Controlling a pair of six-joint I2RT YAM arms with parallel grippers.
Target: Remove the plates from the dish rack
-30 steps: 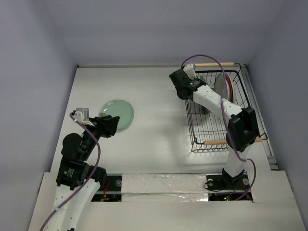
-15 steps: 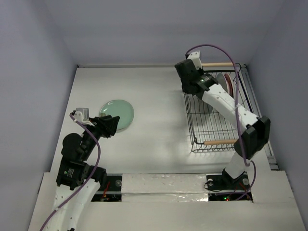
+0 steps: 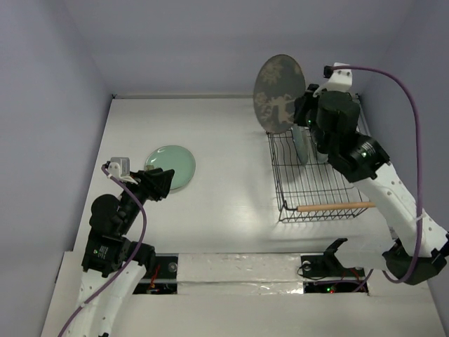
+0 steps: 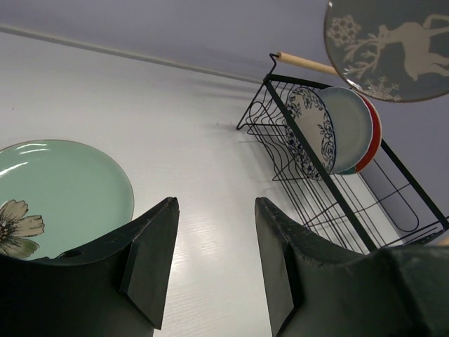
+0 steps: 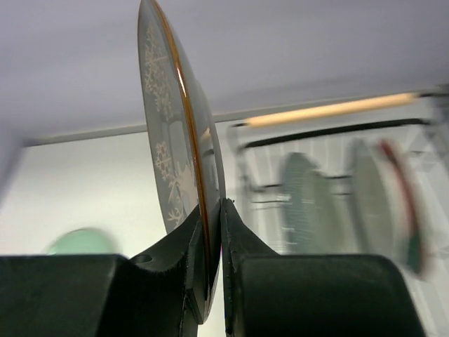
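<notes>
My right gripper (image 3: 306, 107) is shut on the rim of a dark grey patterned plate (image 3: 278, 93) and holds it upright, high above the far left corner of the black wire dish rack (image 3: 316, 184). The right wrist view shows that plate (image 5: 175, 140) edge-on between my fingers. A white and blue floral plate (image 4: 310, 129), a plain pale blue plate (image 4: 351, 126) and a red plate (image 4: 377, 126) stand in the rack. A pale green plate (image 3: 173, 166) lies flat on the table at the left. My left gripper (image 4: 214, 232) is open and empty just beside it.
The white table (image 3: 224, 147) is boxed in by grey walls on three sides. The rack has a wooden rod handle at its near end (image 3: 335, 206) and another at its far end (image 4: 309, 64). A metal rail (image 3: 382, 182) runs along the right edge.
My right arm has lifted the dark grey patterned plate up out of the rack and swung right. The left arm has not moved.
</notes>
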